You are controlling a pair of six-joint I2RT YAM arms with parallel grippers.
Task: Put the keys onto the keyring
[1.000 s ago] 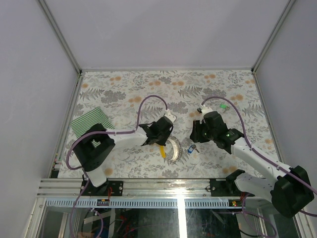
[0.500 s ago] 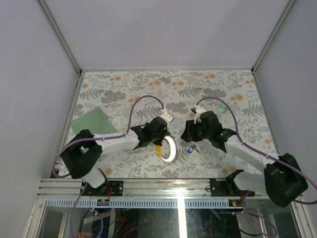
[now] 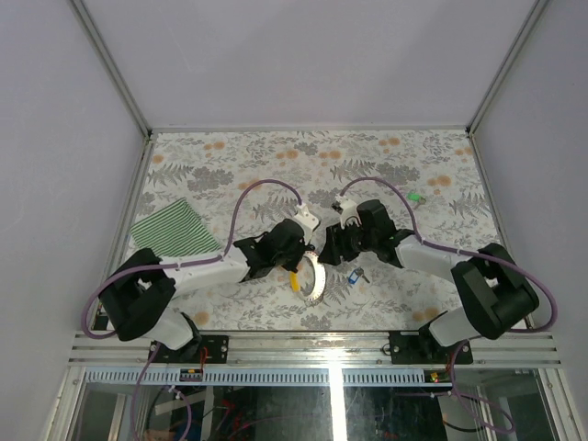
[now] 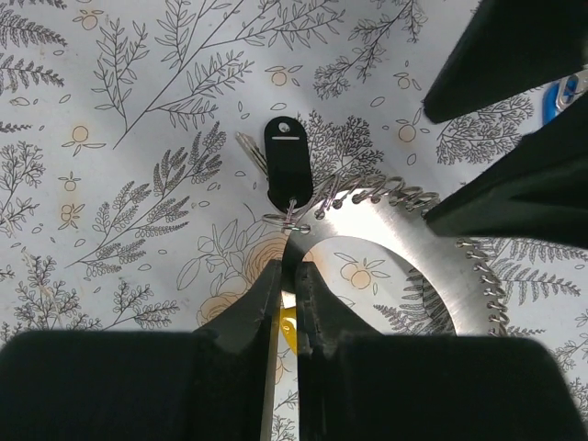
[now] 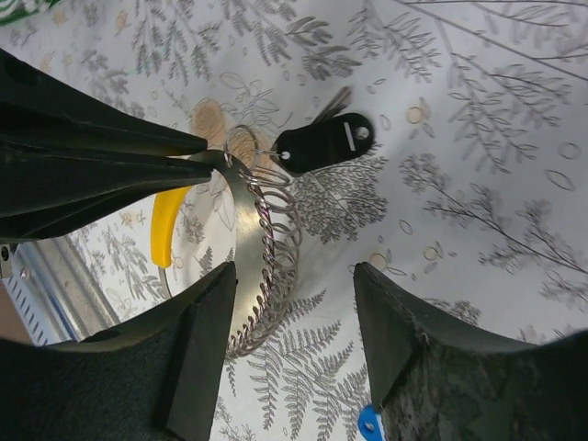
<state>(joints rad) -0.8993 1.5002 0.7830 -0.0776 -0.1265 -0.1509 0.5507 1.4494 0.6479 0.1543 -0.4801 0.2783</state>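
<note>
My left gripper is shut on the keyring, a silvery band edged with coiled wire, pinching it beside its yellow tag. A black-headed key hangs from the band on a small ring. From above, the keyring sits between both arms. My right gripper stands open just over the band, touching nothing. The blue key lies on the table right of the ring, beside the right gripper's finger. The green key lies far back on the right.
A green-and-white striped cloth lies at the left edge of the flowered table. Grey walls close in the table on three sides. The two arms' purple cables arch over the middle.
The right gripper has moved left to the keyring and opened wider. The left arm has risen a little, still gripping the ring, which has shifted slightly.
</note>
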